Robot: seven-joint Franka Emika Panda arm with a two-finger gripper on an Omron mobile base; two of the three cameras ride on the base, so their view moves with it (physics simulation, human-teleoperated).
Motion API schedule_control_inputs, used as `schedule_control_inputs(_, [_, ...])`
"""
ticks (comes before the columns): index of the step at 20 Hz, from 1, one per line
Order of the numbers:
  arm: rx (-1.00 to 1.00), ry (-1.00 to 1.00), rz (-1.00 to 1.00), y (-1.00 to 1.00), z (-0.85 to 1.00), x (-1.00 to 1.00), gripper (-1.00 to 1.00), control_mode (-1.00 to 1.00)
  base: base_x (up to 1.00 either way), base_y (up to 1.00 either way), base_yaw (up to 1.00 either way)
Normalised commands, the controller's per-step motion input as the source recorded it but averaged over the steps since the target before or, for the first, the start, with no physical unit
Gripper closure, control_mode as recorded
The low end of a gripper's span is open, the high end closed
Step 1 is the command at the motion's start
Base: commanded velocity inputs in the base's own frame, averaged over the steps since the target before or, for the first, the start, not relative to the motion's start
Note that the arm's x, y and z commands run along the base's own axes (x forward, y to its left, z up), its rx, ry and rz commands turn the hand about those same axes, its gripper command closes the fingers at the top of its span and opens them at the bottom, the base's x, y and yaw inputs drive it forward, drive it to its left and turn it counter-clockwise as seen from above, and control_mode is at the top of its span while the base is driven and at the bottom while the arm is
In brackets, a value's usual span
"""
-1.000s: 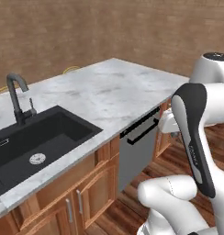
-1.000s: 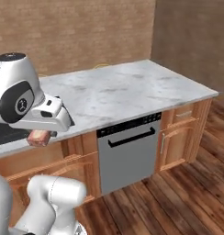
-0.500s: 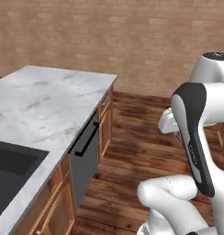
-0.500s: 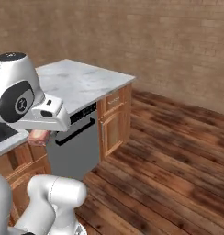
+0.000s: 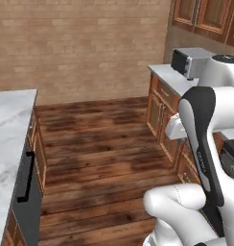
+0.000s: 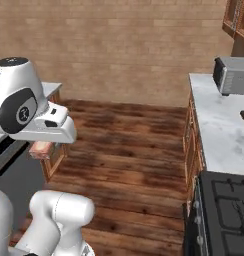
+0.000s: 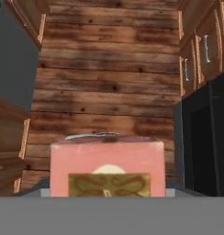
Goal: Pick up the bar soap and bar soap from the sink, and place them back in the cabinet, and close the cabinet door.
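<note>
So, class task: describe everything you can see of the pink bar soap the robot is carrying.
The pink bar soap is a salmon-pink block with squared edges and a matte look. The face toward the hand camera bears a gold-brown label with a scroll pattern. It sits level at the gripper, apparently held there, over the wooden floor. In the right base view, its end pokes out beneath the white hand.
</note>
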Motion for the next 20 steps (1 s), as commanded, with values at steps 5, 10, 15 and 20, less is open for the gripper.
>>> schedule_control_inputs(5, [0.00, 0.00, 0.00, 0.00, 0.00, 0.00, 1.00, 1.00, 0.00, 0.00, -0.76])
schedule_control_inputs(10, [0.00, 0.00, 0.00, 0.00, 0.00, 0.00, 1.00, 1.00, 0.00, 0.00, -0.73])
schedule_control_inputs(15, [0.00, 0.00, 0.00, 0.00, 0.00, 0.00, 1.00, 1.00, -0.01, 0.00, -0.71])
schedule_control_inputs(20, [0.00, 0.00, 0.00, 0.00, 0.00, 0.00, 1.00, 1.00, -0.05, 0.00, -0.69])
